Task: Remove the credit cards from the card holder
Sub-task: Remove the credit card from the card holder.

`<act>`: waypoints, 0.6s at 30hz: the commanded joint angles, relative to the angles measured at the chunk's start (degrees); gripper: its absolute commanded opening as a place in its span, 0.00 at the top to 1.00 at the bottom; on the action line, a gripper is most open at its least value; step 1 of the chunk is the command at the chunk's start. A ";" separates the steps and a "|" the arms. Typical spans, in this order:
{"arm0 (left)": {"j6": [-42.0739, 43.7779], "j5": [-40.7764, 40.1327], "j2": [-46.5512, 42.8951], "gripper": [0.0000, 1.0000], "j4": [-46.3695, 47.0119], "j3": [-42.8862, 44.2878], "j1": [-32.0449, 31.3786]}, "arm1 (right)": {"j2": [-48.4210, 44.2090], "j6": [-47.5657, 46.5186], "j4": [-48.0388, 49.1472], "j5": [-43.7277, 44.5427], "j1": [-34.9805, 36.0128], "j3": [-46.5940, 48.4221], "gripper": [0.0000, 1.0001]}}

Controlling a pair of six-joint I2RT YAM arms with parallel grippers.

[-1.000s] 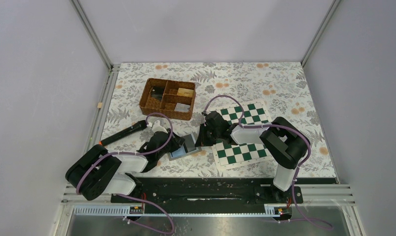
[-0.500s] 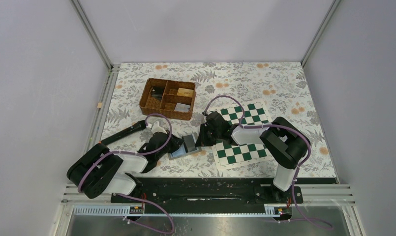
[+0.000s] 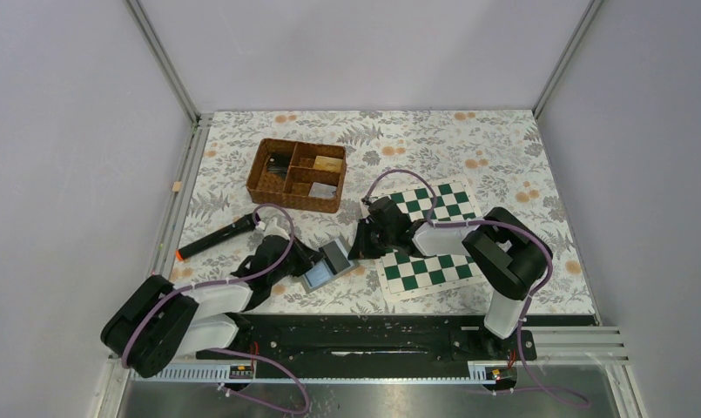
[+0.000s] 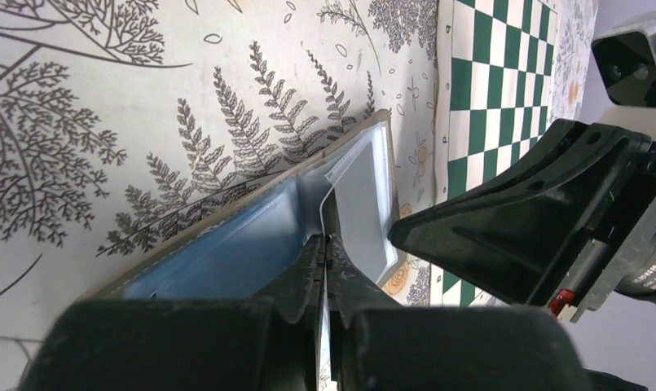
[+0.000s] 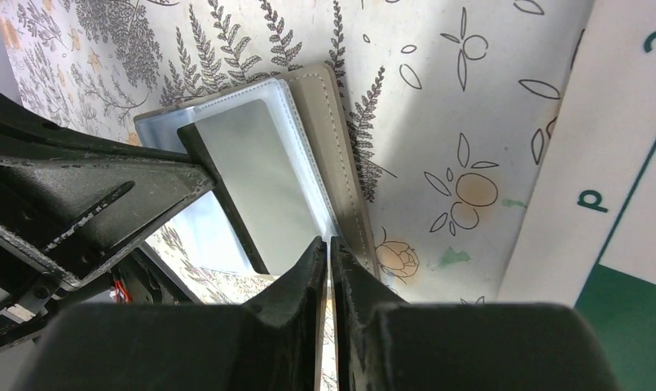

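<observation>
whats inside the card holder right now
The open card holder shows light blue lining and clear sleeves, one holding a grey card. The left claw and right claw cover parts, so further cards cannot be seen.

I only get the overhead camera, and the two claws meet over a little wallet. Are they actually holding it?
Observer: Yes. The left wrist camera shows the left gripper shut on the edge of a card in the open card holder.
Operator: And the other claw?
Observer: The right wrist camera shows the right gripper pinched shut at the edge of the holder's outer cover.
Operator: Is any card out?
Observer: Not that I can see. In the right wrist camera a grey card sits inside a clear sleeve.
</observation>
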 commanded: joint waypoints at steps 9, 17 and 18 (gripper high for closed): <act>3.22 -1.51 -8.22 1.00 -10.76 -0.54 0.61 | -2.07 0.11 0.08 0.39 -0.94 -2.04 0.87; 3.25 -3.73 -15.23 1.00 -15.77 -1.77 1.65 | -2.50 0.20 0.00 0.48 -1.06 -2.43 0.87; 3.34 -3.77 -16.14 1.00 -16.54 -1.71 1.75 | -2.68 0.15 0.03 0.60 -1.10 -2.44 0.87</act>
